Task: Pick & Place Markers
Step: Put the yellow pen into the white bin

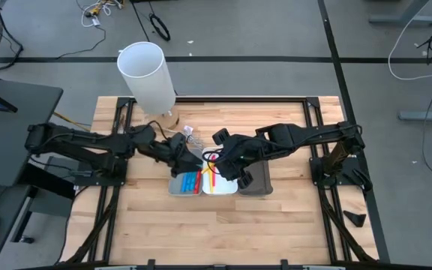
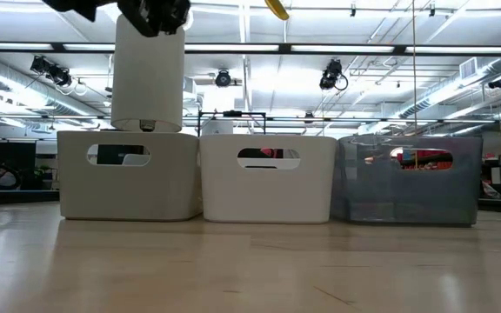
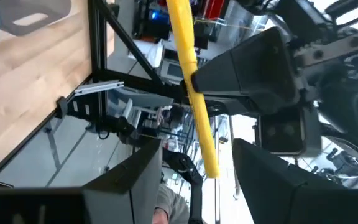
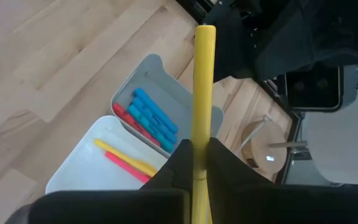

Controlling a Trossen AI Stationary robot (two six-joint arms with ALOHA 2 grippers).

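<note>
Three trays [image 2: 268,178] on wooden table [image 1: 216,225]

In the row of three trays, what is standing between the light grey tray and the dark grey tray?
The white tray stands between the light grey tray and the dark grey tray, touching both in the low view. The high view shows the same order.
</note>
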